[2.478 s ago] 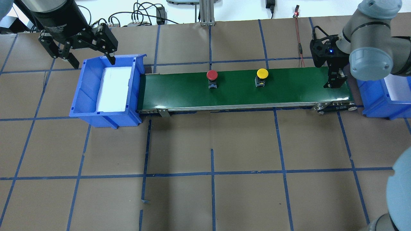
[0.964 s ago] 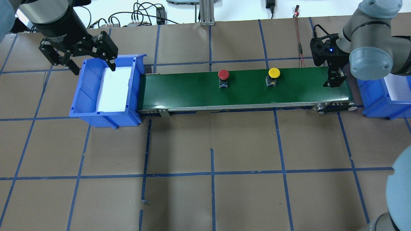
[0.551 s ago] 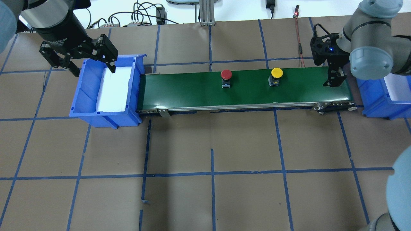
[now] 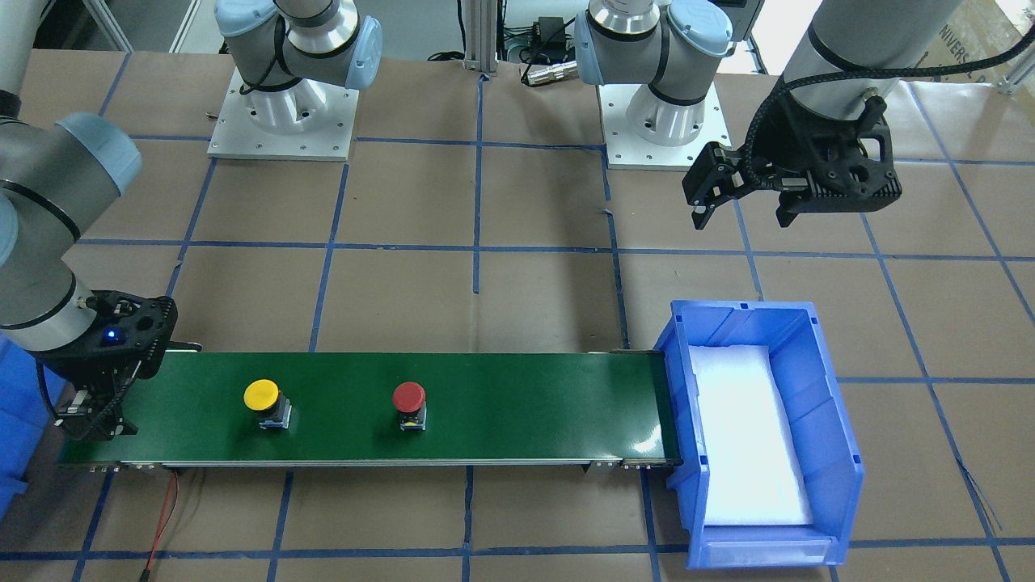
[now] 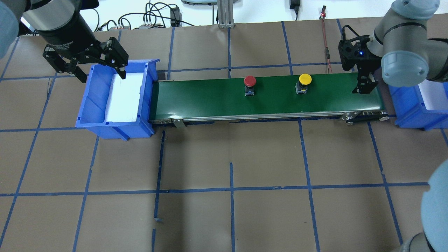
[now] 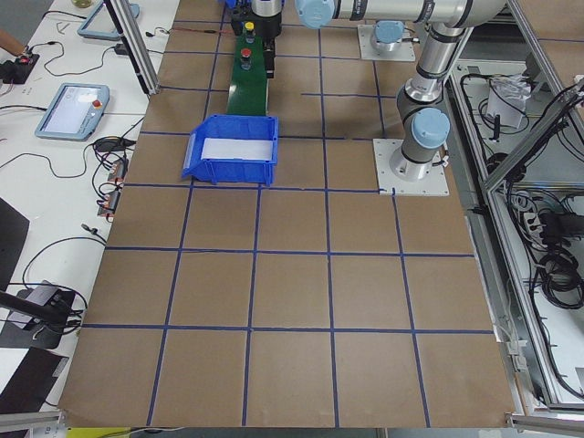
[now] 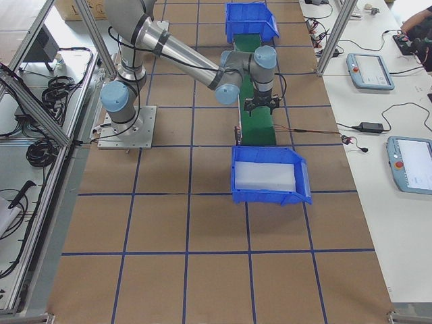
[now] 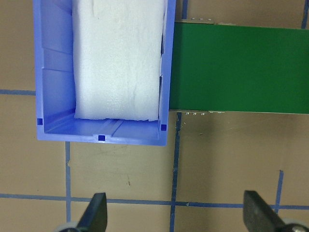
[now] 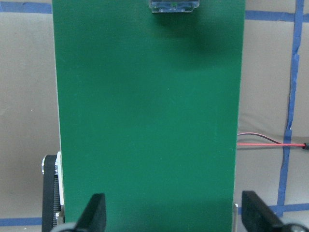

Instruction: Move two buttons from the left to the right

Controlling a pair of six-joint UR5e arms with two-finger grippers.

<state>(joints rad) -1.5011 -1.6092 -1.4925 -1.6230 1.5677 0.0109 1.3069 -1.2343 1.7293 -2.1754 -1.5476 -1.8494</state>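
Two buttons stand upright on the green conveyor belt [image 5: 210, 101]. The red button [image 5: 250, 81] [image 4: 408, 398] is near the belt's middle. The yellow button [image 5: 305, 79] [image 4: 263, 395] stands further towards the robot's right. My right gripper [image 5: 364, 89] [image 4: 89, 424] hangs open over the belt's right end, its fingers straddling the belt width in the right wrist view [image 9: 174, 220]. A button's base [image 9: 174, 6] peeks in at that view's top edge. My left gripper [image 5: 102, 76] [image 4: 740, 220] is open and empty above the far rim of the left blue bin [image 5: 91, 105].
The left blue bin [image 4: 825, 420] [image 8: 53, 72] holds only a white foam pad. A second blue bin [image 5: 409, 112] sits beyond the belt's right end. A red wire [image 5: 325, 38] lies behind the belt. Brown paper with blue tape lines covers the table.
Both buttons have travelled along the belt toward the right gripper. The left gripper shifted slightly over the bin's rim. The right gripper has stayed open in place.
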